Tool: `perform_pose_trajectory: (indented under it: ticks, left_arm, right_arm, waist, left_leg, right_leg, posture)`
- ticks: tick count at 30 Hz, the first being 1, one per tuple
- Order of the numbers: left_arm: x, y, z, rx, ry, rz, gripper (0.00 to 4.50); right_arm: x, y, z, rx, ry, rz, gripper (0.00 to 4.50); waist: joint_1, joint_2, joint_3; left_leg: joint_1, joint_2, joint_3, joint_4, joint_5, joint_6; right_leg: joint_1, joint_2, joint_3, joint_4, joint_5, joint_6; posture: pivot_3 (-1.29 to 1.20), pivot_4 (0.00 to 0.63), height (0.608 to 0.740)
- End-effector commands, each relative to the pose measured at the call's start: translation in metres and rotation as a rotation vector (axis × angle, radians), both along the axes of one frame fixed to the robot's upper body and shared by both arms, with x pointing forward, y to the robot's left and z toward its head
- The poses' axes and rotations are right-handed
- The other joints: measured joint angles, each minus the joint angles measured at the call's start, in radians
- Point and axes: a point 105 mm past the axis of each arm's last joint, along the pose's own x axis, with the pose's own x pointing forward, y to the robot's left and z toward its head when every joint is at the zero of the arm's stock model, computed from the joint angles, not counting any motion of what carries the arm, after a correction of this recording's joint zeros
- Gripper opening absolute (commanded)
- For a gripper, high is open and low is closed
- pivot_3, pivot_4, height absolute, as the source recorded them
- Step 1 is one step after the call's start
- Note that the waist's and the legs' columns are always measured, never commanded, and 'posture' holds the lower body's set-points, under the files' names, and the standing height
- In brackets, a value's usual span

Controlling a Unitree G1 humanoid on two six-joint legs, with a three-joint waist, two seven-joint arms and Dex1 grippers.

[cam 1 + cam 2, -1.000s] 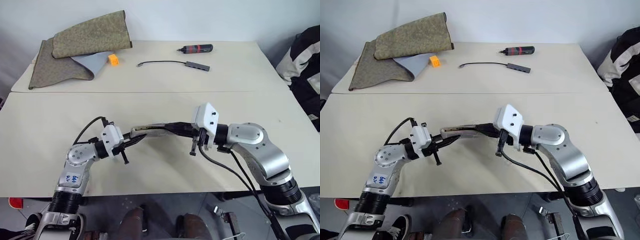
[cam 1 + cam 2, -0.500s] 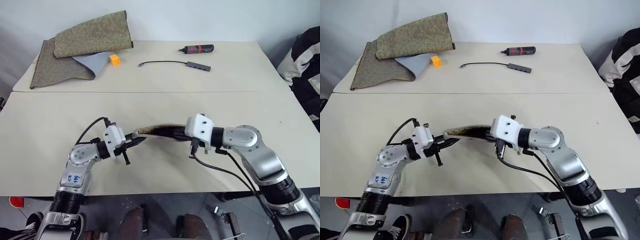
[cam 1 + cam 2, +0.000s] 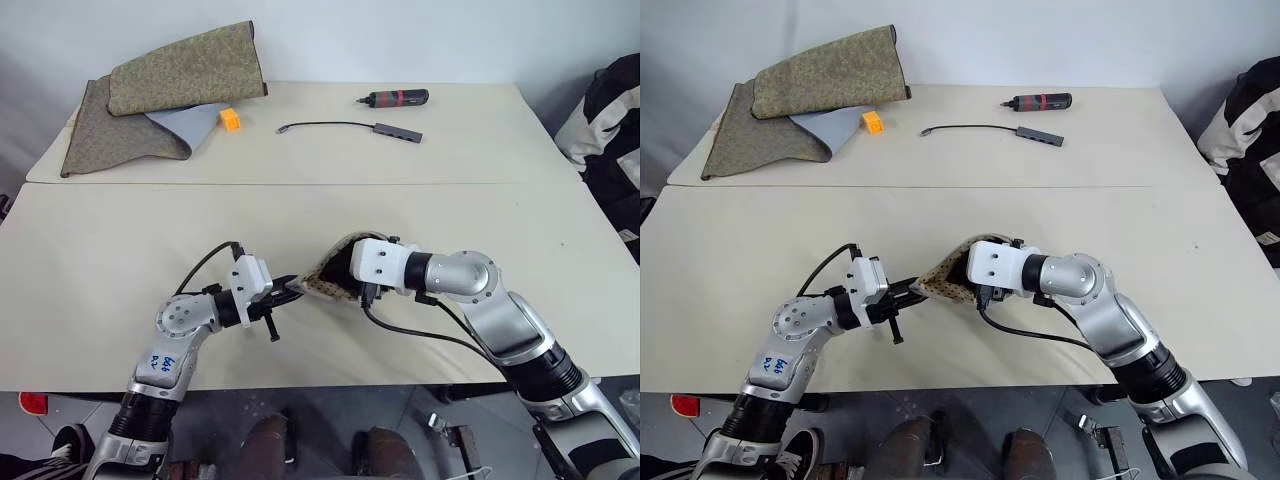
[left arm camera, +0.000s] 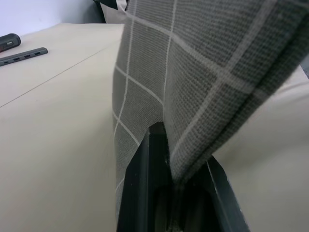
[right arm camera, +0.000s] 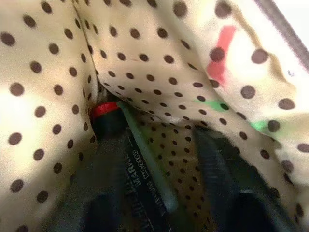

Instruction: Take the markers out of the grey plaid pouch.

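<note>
The left claw (image 3: 290, 289) is pinched on a corner of the grey plaid pouch (image 4: 193, 72), woven cloth with white grid lines. The right claw (image 5: 164, 188), spread, sits inside its cream, brown-dotted lining, a red-capped marker (image 5: 113, 128) beside one finger.

Grey plaid pouch (image 3: 322, 281) held off the table, mouth open — red-capped marker (image 5: 107, 112) lying inside.
</note>
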Motion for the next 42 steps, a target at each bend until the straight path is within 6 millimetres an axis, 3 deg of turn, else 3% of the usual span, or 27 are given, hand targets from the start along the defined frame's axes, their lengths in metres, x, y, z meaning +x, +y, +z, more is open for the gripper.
perform_pose_trajectory:
  ticks: [1, 4, 11, 14, 18, 38, 42]
  left_arm:
    - [-0.006, -0.007, 0.019, -0.042, -0.071, -0.051, 0.00]
    - [-0.005, -0.006, 0.018, -0.043, -0.064, -0.053, 0.00]
    - [-0.005, -0.004, 0.015, -0.045, -0.062, -0.048, 0.00]
    - [-0.006, -0.005, 0.016, -0.052, -0.062, -0.054, 0.00]
    - [-0.007, -0.006, 0.016, -0.056, -0.062, -0.067, 0.00]
    - [-0.019, -0.034, 0.026, -0.096, -0.035, -0.167, 0.00]
    - [-0.014, -0.029, 0.022, -0.092, -0.034, -0.128, 0.00]
  right_arm:
    - [-0.003, 0.003, 0.015, 0.022, -0.037, 0.014, 3.62]
    - [-0.002, 0.002, 0.018, 0.007, -0.072, 0.010, 4.47]
    - [-0.003, 0.000, 0.017, -0.005, -0.064, 0.008, 4.47]
    - [-0.005, 0.002, 0.018, 0.013, -0.049, 0.020, 3.87]
    - [-0.005, 0.005, 0.018, 0.001, -0.066, 0.026, 2.62]
    - [0.016, 0.022, -0.012, -0.100, -0.069, 0.003, 2.62]
    - [0.010, 0.019, -0.011, -0.083, -0.042, 0.018, 1.78]
  waist:
    - [0.000, 0.000, 0.000]
    - [-0.001, 0.000, 0.000]
    - [0.000, 0.000, 0.000]
    - [0.000, 0.000, 0.000]
    - [0.000, 0.000, 0.000]
    - [-0.002, 0.000, 0.000]
    - [0.000, 0.000, 0.000]
  left_leg:
    - [0.000, 0.000, 0.000, 0.000, 0.000, 0.000]
    - [0.000, 0.000, 0.000, 0.000, 0.000, 0.000]
    - [0.000, 0.000, 0.000, 0.000, 0.000, 0.000]
    - [0.000, 0.000, 0.000, 0.000, 0.000, 0.000]
    - [0.000, 0.000, 0.000, 0.000, 0.000, 0.000]
    - [0.000, 0.000, 0.000, 0.000, 0.000, 0.000]
    - [0.000, 0.000, 0.000, 0.000, 0.000, 0.000]
  right_leg:
    - [0.000, 0.000, 0.000, 0.000, 0.000, 0.000]
    - [0.000, 0.000, 0.000, 0.000, 0.000, 0.000]
    - [0.000, 0.000, 0.000, 0.000, 0.000, 0.000]
    - [0.000, 0.000, 0.000, 0.000, 0.000, 0.000]
    - [0.000, 0.000, 0.000, 0.000, 0.000, 0.000]
    - [0.000, 0.000, 0.000, 0.001, 0.000, 0.000]
    - [0.001, 0.000, 0.000, 0.001, 0.000, 0.000]
  posture:
    - [0.00, 0.150, 0.740]
    - [0.00, 0.150, 0.740]
    - [0.00, 0.150, 0.740]
    - [0.00, 0.150, 0.740]
    - [0.00, 0.150, 0.740]
    - [0.00, 0.150, 0.740]
    - [0.00, 0.150, 0.740]
